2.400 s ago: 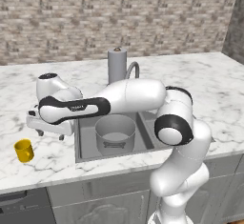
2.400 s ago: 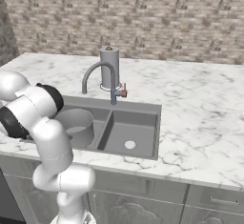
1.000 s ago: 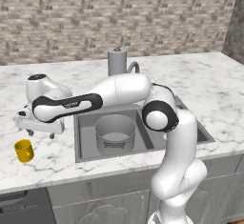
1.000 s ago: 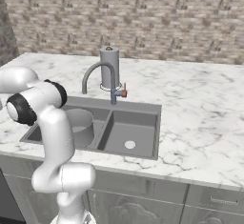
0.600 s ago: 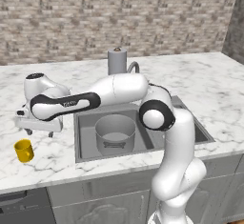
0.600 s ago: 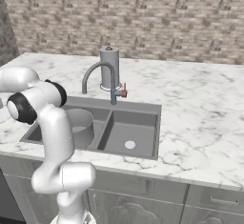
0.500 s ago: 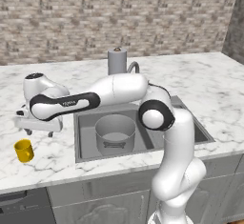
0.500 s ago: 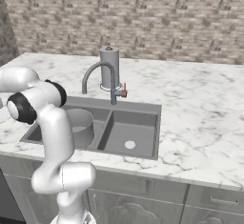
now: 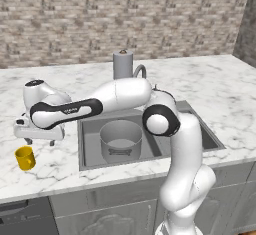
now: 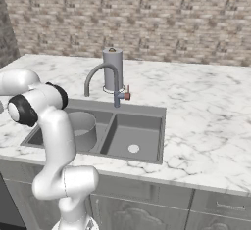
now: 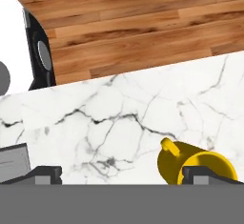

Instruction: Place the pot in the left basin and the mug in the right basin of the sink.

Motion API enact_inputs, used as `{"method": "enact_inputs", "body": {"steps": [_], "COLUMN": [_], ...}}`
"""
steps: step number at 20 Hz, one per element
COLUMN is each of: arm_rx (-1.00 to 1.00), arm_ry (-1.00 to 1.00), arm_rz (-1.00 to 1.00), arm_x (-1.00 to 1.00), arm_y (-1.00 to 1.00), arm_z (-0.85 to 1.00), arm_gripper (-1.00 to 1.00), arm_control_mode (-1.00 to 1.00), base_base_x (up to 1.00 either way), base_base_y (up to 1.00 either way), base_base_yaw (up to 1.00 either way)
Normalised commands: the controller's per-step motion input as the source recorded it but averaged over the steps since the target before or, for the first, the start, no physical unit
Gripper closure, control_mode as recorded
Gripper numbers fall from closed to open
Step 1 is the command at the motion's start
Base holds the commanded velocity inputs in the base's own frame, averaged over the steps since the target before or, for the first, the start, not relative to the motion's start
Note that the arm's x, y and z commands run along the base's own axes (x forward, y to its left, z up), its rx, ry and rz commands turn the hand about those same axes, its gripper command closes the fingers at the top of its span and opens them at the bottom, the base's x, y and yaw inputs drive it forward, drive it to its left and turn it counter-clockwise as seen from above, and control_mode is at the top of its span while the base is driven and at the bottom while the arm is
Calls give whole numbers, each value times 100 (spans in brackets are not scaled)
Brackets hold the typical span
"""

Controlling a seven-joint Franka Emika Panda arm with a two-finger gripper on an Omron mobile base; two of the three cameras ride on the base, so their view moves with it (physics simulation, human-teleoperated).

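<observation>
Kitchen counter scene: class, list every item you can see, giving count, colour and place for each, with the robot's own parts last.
pot: one, grey metal, standing in the left basin.
mug: one, yellow, on the counter left of the sink.
right basin: one, dark grey, pale drain.
faucet: one, grey, behind the sink.
paper-towel roll: one, grey, behind the faucet.
gripper: one, white, open, above the counter beside the mug.
</observation>
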Motion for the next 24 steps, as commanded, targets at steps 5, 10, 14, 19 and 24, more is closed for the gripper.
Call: {"method": "enact_inputs", "body": {"steps": [5, 10, 14, 19, 24], "arm_rx": [0, 0, 0, 0, 0], "arm_ry": [0, 0, 0, 0, 0], "arm_rz": [3, 2, 1, 1, 1], "arm_x": [12, 13, 8, 12, 11], "arm_y": [10, 11, 17, 11, 9], "arm_z": [-12, -5, -2, -4, -6], "arm_gripper": [-100, -100, -100, -100, -100], "arm_control_mode": [-100, -100, -100, -100, -100], "base_base_x": [0, 0, 0, 0, 0], "base_base_y": [0, 0, 0, 0, 0], "base_base_yaw": [0, 0, 0, 0, 0]}}
